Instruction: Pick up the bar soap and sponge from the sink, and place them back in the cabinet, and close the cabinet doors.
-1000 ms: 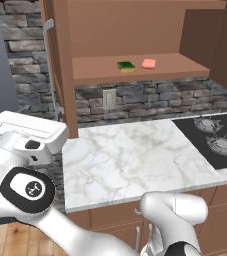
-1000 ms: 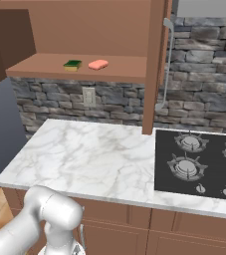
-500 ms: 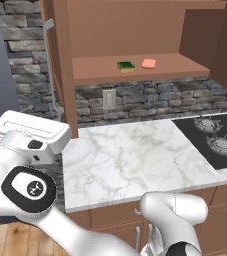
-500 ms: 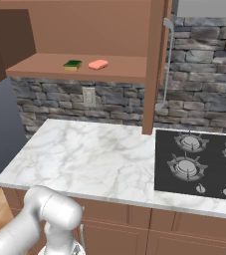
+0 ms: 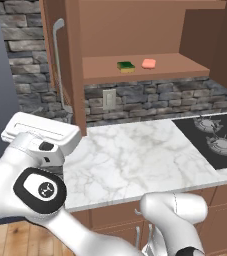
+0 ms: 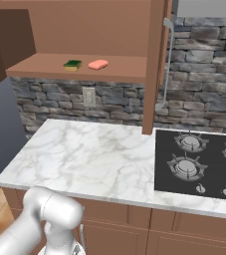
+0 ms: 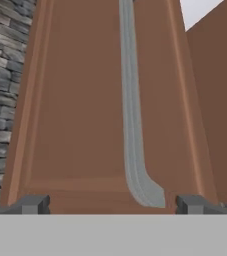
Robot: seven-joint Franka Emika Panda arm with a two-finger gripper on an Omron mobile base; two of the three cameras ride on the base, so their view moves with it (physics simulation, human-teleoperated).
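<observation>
Nearest to me, my gripper (image 7: 112,204) stands wide open and holds nothing. Its two dark fingertips (image 7: 32,204) rise on either side of the lower end of the silver bar handle (image 7: 130,110) on the left cabinet door (image 7: 75,110), close to the brown panel. Over the last second my arm, still raised at the near left, has moved a little to the right, and the left cabinet door has swung a little towards closed. I judge that I am lined up on this door and already pushing it shut.

Farther out, the marble counter (image 5: 135,155) lies bare, with the black cooktop (image 6: 199,159) at its right. Above it, on the wooden shelf (image 5: 160,70) of the cabinet (image 6: 84,30), the sponge (image 5: 126,66) and the bar soap (image 5: 148,63) lie side by side, just apart, the sponge on the left. So both are put away already.

What remains is the doors. Both the left one and the right cabinet door (image 6: 153,64) stand swung out towards me, edge-on to the shelf.
</observation>
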